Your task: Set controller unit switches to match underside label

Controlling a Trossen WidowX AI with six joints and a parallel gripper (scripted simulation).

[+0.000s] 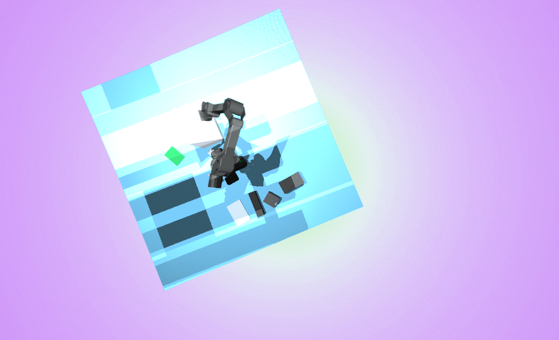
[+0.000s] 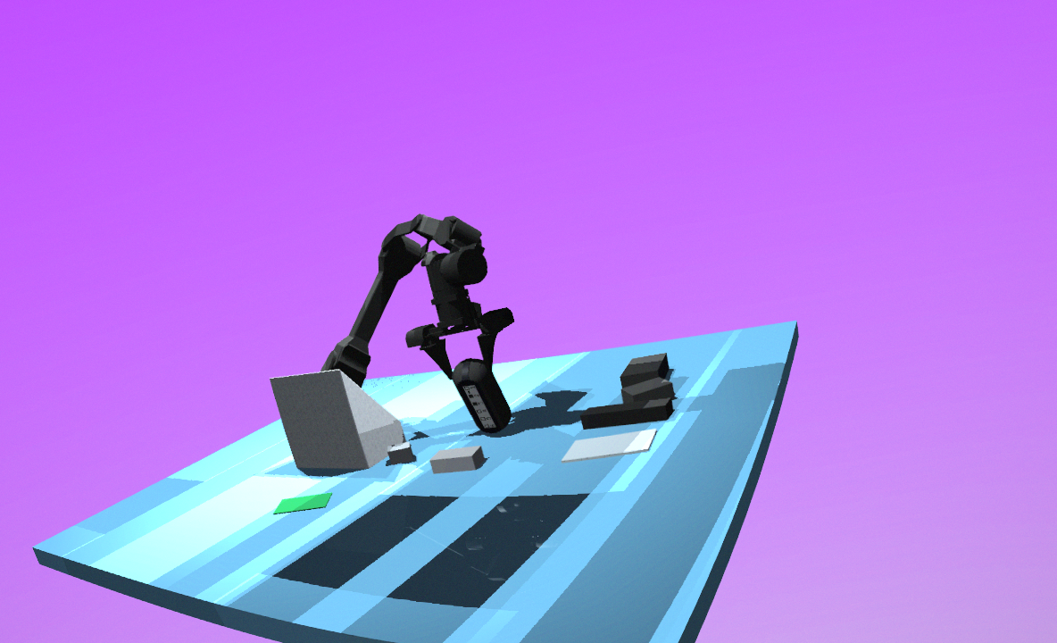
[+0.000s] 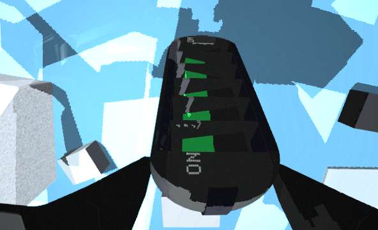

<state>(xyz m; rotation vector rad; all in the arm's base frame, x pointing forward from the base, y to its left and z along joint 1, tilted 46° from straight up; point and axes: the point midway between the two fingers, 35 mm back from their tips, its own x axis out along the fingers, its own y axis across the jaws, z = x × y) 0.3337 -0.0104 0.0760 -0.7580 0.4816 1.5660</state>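
Observation:
The dark grey controller unit point(image 1: 242, 161) point(image 2: 497, 399) point(image 3: 227, 172) stands steeply tilted on end, its lower end at or just above the bench. My gripper point(image 2: 469, 370) point(image 3: 211, 167) is shut on its upper end, one finger on each side. The underside label point(image 2: 480, 409) faces the exterior view. Its upper squares look dark and its lower ones outlined, too small to read surely. In the wrist view the switches run away from me, with several green ends visible and an ON mark point(image 3: 193, 163) at the near end. The exact rocker positions are unclear.
A large grey wedge-shaped block point(image 2: 320, 423) point(image 3: 34, 137), a small cube point(image 2: 398, 454) point(image 3: 87, 161) and a grey block point(image 2: 456, 459) lie near the unit. A green plate point(image 1: 174, 156) point(image 2: 303, 504), white plate point(image 1: 238, 212) point(image 2: 608, 446), black bar point(image 1: 257, 203) point(image 2: 627, 413) and dark blocks lie farther off.

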